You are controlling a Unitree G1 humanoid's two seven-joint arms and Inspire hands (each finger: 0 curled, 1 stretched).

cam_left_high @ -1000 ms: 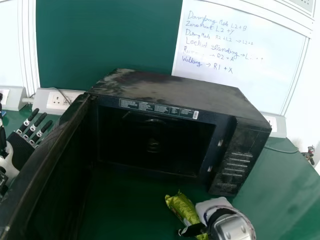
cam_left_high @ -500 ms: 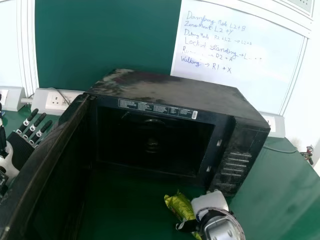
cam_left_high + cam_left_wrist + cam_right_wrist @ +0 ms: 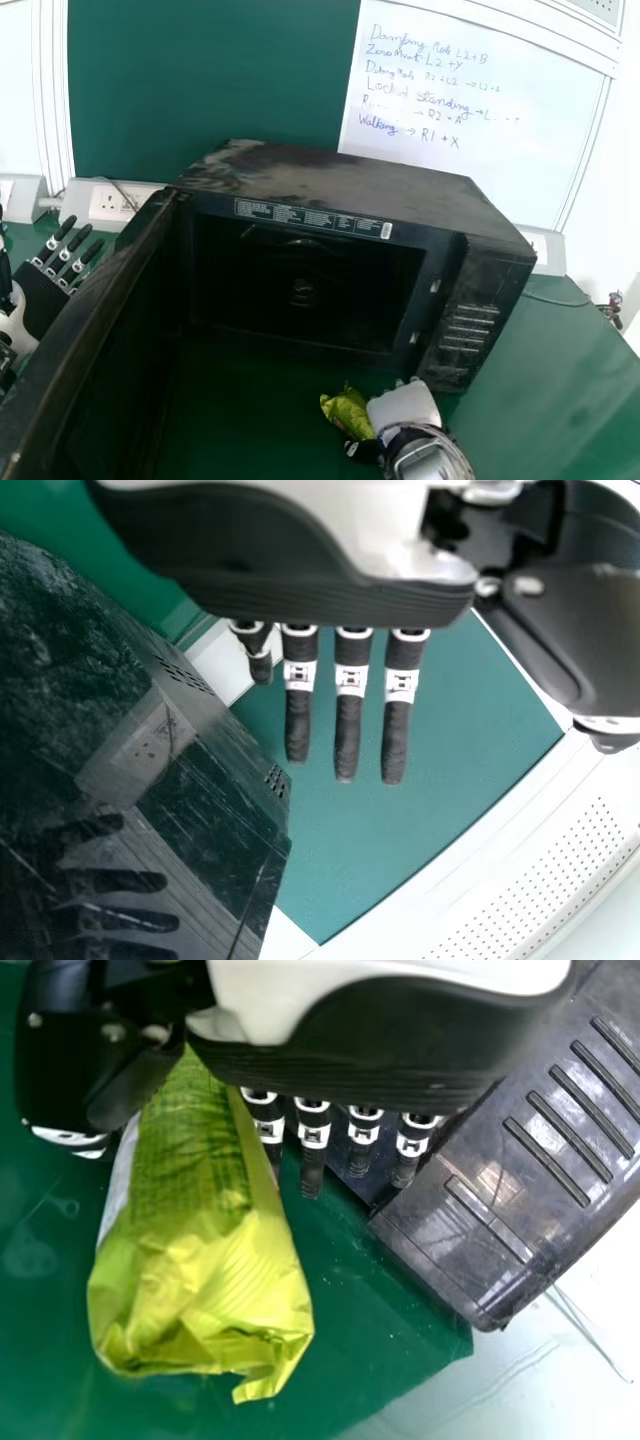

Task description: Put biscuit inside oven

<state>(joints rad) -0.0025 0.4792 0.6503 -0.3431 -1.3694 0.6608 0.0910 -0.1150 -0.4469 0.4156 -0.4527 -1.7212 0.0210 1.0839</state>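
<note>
A dark oven stands on a glossy green table, its door swung wide open on the left side, so the dim cavity faces the robot. The table runs on past the oven's right side, catching pale streaks of light, and a thin cable lies across it there. Behind the oven rises a large green board, framed on the left by white strips, and to the right of it a whiteboard carries several handwritten lines in blue. Low along the wall, left of the oven, is a white socket with a cord near it. The biscuit packet, yellow-green and crinkled, is outside the oven, in front of the right part of its opening. The right hand is at the packet, which looks to be still loose between its thumb and fingers, though the palm covers part of the contact. The packet's loose end points away from the palm over the green surface, beside the oven's dark control panel. The left hand is beyond the open door, its fingers straight and slightly spread; a glossy dark casing beside them mirrors their shapes.
</note>
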